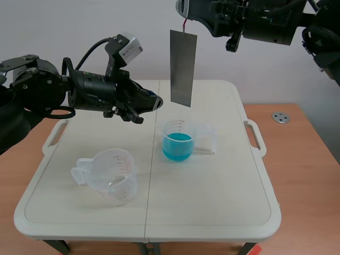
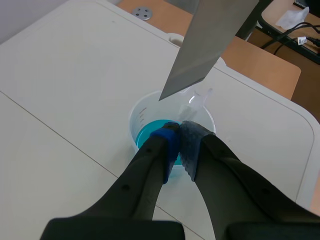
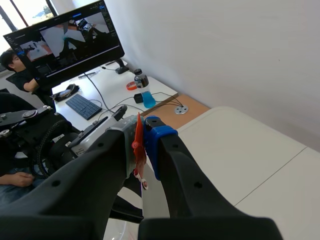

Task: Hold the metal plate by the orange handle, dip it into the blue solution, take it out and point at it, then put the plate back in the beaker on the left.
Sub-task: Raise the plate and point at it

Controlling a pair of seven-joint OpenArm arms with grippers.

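Looking at a metal plate dangling upright, well above the table and clear of everything below. Hung from a thin orange handle, which is pinched between the pads of the right gripper, so fingers clamped on that handle with barely any gap. Parked up near the top of the scene view, coming in from the right. Over on the other side, seeing the left gripper with fingers pressed together on nothing, pads meeting, stretched out roughly level and aimed at the plate's lower corner. Tip just beside the plate's edge; it's not actually touching. Right below the plate, spotting a clear beaker with blue solution in its lower part, upright around mid-table. From the left wrist view, sitting just past the closed fingertips, with the plate's corner hovering over its rim. Nearer the robot and off to the left, noticing an empty beaker with red markings, upright, well apart from the blue one. Also catching a small round metal disc on the wooden desk past the table's right edge. Off the right wrist view: a big monitor, a keyboard, a bottle and a person seated nearby.
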